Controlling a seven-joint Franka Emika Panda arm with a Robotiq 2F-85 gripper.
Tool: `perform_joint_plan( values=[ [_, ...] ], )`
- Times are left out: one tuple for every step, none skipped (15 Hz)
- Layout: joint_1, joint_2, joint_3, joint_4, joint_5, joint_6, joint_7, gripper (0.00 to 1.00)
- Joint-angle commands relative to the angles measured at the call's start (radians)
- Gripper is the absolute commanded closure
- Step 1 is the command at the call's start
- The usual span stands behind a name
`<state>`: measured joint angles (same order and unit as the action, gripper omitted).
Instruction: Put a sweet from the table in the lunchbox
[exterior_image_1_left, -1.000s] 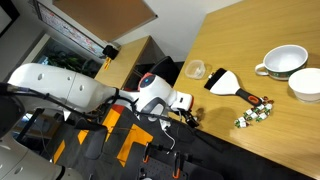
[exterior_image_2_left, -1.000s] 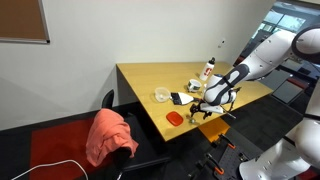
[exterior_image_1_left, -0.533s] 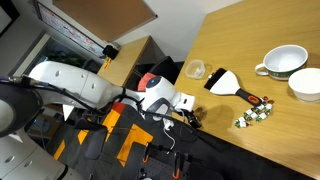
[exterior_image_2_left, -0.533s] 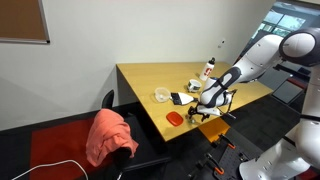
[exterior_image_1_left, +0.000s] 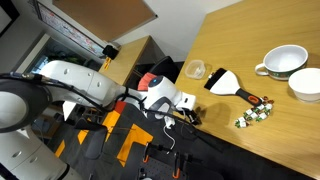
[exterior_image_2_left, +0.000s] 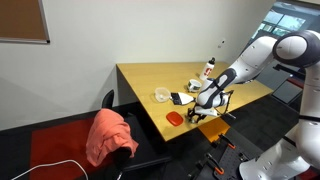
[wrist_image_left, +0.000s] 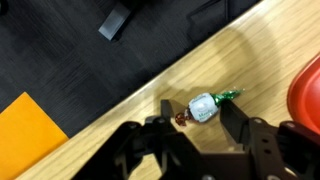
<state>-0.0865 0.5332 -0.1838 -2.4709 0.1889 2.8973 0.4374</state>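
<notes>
Sweet (wrist_image_left: 203, 107), in a pale wrapper with a green twist at one end, lies on the wooden tabletop (wrist_image_left: 262, 52) just inside its edge. A red oval object (wrist_image_left: 308, 90) sits near it. The gripper (wrist_image_left: 196, 128) hovers over the sweet with its jaws spread apart on either side, grasping nothing. In both exterior views the lunchbox (exterior_image_1_left: 195, 70) (exterior_image_2_left: 160, 95) stands farther in from that edge, apart from the gripper. White bowls (exterior_image_1_left: 283, 62) sit toward the opposite edge.
</notes>
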Motion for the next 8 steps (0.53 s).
perform_joint_plan(
  values=[
    [0.019,0.013,-0.012,0.015,0.029,0.011,-0.002,0.74],
    [0.021,0.013,-0.013,0.018,0.03,0.01,-0.002,0.83],
    [0.025,0.011,-0.017,0.019,0.028,0.008,0.0,0.9],
    [0.031,0.004,-0.02,0.017,0.027,0.008,0.002,0.98],
    [0.033,-0.013,-0.021,0.007,0.027,0.009,0.0,1.0],
    [0.032,-0.036,-0.02,-0.006,0.027,0.009,-0.005,0.98],
    [0.031,-0.058,-0.021,-0.019,0.027,0.008,-0.009,0.96],
    [0.03,-0.094,-0.021,-0.036,0.028,0.005,-0.013,0.96]
  ],
)
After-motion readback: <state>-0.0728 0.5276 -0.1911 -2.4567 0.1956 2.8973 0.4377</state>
